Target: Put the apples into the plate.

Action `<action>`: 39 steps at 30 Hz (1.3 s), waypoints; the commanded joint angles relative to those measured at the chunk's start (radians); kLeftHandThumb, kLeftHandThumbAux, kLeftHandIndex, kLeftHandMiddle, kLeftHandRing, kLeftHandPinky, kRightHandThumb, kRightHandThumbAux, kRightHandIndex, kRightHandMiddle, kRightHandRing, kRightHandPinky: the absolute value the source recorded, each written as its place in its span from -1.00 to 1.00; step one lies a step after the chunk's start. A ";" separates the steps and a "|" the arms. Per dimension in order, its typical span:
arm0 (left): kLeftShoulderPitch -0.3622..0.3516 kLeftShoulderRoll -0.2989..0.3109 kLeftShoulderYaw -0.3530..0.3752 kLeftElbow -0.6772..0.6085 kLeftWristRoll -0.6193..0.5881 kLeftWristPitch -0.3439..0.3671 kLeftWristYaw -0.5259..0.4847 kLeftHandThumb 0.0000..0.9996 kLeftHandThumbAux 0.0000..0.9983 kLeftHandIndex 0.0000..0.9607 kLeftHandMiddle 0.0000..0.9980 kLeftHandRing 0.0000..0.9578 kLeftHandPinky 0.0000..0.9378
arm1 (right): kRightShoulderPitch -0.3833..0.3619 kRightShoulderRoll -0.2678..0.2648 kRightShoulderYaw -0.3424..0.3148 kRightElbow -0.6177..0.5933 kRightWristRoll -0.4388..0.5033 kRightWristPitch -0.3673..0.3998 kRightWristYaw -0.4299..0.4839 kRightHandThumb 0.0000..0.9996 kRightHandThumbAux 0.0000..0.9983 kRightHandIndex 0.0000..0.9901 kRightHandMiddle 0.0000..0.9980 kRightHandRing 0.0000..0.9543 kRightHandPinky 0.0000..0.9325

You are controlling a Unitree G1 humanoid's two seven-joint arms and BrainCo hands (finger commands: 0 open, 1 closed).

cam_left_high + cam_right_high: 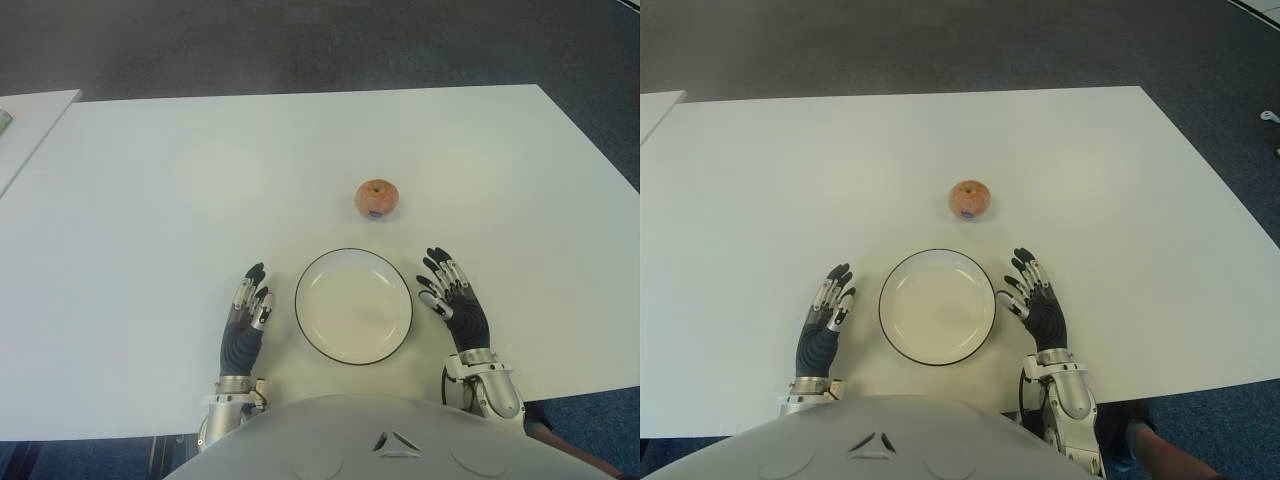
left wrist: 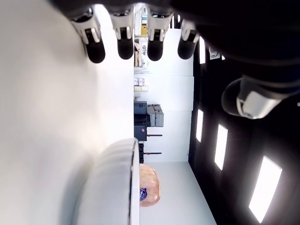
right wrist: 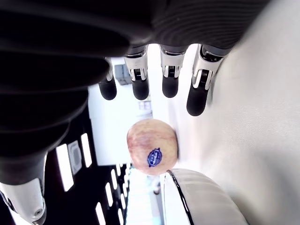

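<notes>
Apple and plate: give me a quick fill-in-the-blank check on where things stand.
1. The apple lies on the ____, beyond the plate.
2. The plate holds ____ apples.
3. The left hand and right hand are both ____, one on each side of the plate.

Missing words: table; no; open

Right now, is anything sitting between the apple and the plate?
Nothing visible: bare table lies between the apple and the empty plate. The right hand, fingers open, shows beside the plate.
</notes>
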 commanded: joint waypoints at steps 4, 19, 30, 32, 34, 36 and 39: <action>0.011 0.001 0.000 0.019 0.003 0.023 0.006 -0.93 -0.24 -0.90 -0.93 -0.94 -0.90 | 0.035 -0.001 0.003 0.025 -0.002 0.059 -0.006 -0.68 0.32 -0.90 -0.90 -0.95 -0.90; 0.015 -0.008 -0.008 0.009 0.009 0.038 0.009 -0.91 -0.16 -0.91 -0.94 -0.94 -0.88 | 0.010 -0.033 -0.029 -0.112 0.005 0.125 -0.022 -0.70 0.31 -0.93 -0.91 -0.96 -0.90; 0.005 -0.010 -0.011 0.016 -0.004 0.056 -0.001 -0.92 -0.19 -0.92 -0.94 -0.95 -0.91 | -0.209 -0.116 -0.101 -0.201 -0.115 0.157 -0.088 -0.55 0.27 -0.90 -0.90 -0.94 -0.86; 0.001 -0.011 -0.014 0.017 -0.009 0.058 -0.003 -0.92 -0.19 -0.92 -0.94 -0.96 -0.90 | -0.249 -0.127 -0.103 -0.187 -0.157 0.145 -0.108 -0.44 0.27 -0.89 -0.89 -0.93 -0.86; -0.005 -0.012 -0.016 0.023 -0.006 0.060 -0.001 -0.92 -0.19 -0.92 -0.95 -0.96 -0.91 | -0.305 -0.156 -0.097 -0.156 -0.245 0.115 -0.141 -0.35 0.26 -0.87 -0.88 -0.92 -0.86; -0.009 -0.014 -0.015 0.027 -0.002 0.060 0.004 -0.92 -0.20 -0.92 -0.95 -0.96 -0.92 | -0.368 -0.195 -0.081 -0.109 -0.351 0.075 -0.176 -0.25 0.24 -0.87 -0.87 -0.92 -0.89; -0.014 -0.018 -0.015 0.034 0.006 0.059 0.011 -0.93 -0.21 -0.92 -0.95 -0.96 -0.92 | -0.489 -0.249 -0.042 0.004 -0.513 0.000 -0.255 -0.18 0.20 -0.86 -0.86 -0.92 -0.90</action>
